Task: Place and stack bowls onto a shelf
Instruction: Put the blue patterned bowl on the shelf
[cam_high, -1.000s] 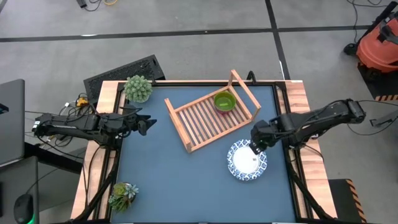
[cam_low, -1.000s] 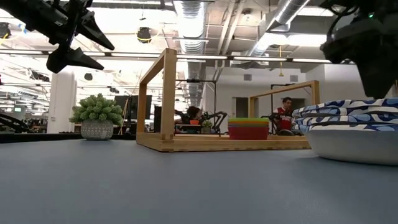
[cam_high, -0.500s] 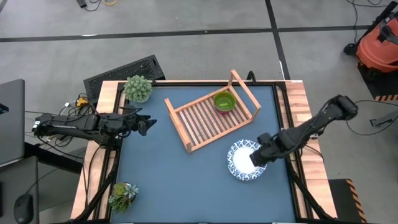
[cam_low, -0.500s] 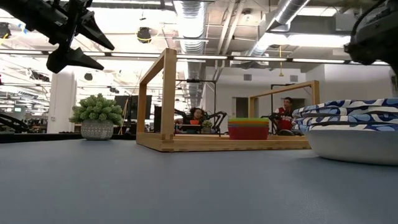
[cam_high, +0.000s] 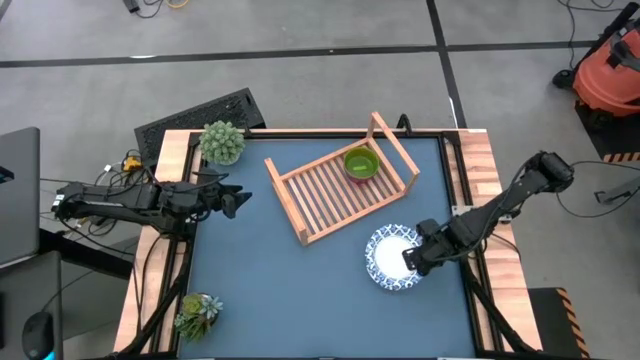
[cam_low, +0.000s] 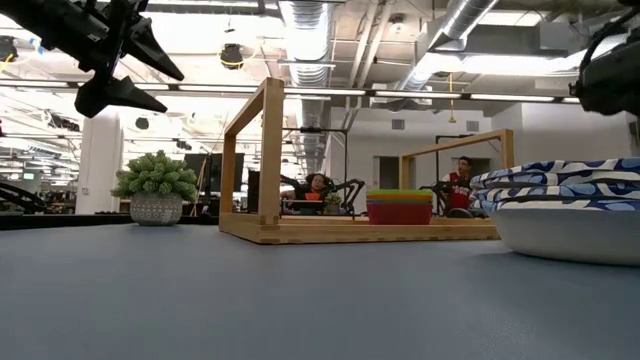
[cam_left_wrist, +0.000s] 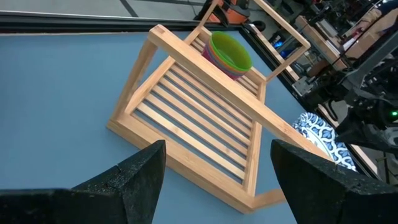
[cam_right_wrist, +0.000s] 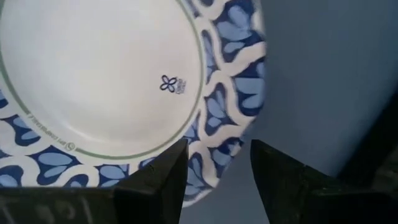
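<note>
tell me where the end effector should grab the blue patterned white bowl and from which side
Grip the blue patterned rim of the white bowl on its edge nearest the right end effector, probably one finger inside and one outside. The bowl is wide and shallow, too broad to span, and its rim flares above the table. The right end effector is open and already lined up at that edge, away from the shelf.

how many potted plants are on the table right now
2. One potted plant stands at the table's far left corner, beside the large black textured panel. The other plant sits at the near left corner. None seem hidden.
</note>
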